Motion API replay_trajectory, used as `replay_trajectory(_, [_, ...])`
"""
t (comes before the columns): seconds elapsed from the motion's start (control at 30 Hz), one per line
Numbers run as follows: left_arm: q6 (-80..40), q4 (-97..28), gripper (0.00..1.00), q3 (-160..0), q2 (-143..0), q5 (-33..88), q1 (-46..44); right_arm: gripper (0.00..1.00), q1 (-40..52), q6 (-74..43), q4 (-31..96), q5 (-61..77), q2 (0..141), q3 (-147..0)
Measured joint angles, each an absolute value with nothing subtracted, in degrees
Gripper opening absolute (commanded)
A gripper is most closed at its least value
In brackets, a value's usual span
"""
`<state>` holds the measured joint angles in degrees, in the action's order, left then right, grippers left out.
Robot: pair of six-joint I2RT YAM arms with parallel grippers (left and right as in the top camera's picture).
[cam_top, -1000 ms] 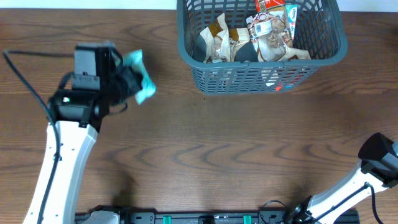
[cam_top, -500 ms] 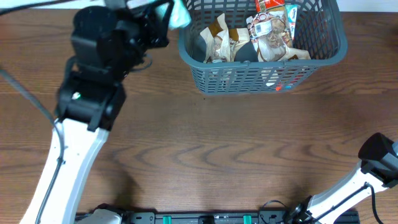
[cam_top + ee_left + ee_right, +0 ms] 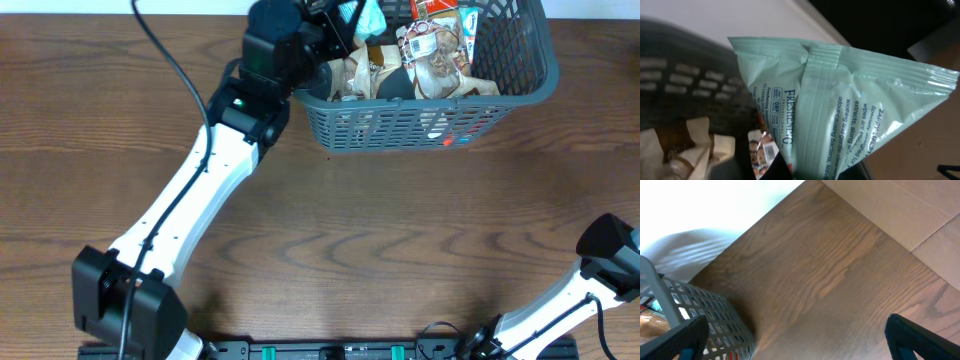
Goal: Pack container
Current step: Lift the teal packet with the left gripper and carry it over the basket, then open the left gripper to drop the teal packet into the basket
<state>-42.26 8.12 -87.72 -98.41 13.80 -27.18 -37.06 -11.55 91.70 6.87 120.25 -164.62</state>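
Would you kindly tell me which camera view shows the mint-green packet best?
The left wrist view: the packet fills the frame, with its print legible. Overhead shows only a small corner of it over the container. The right wrist view misses it.

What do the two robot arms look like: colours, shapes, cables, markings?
Both the left arm and the right arm have long white links and bulky black joints. The left one carries a small green light and a thin black cable. The right arm's jaws are black.
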Motion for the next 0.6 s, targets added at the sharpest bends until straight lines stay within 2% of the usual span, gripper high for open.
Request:
replay_trajectory(0.5, [-40.2, -1.8, 0.06, -87.7, -99.9, 12.6, -27.7, 0.99, -37.1, -11.6, 91.7, 6.9, 120.2, -164.6])
replay_trajectory(0.6, [-38.5, -4.3, 0.11, -87.7, -99.9, 11.4, -27.7, 0.99, -37.1, -11.6, 91.7, 6.9, 120.2, -164.6])
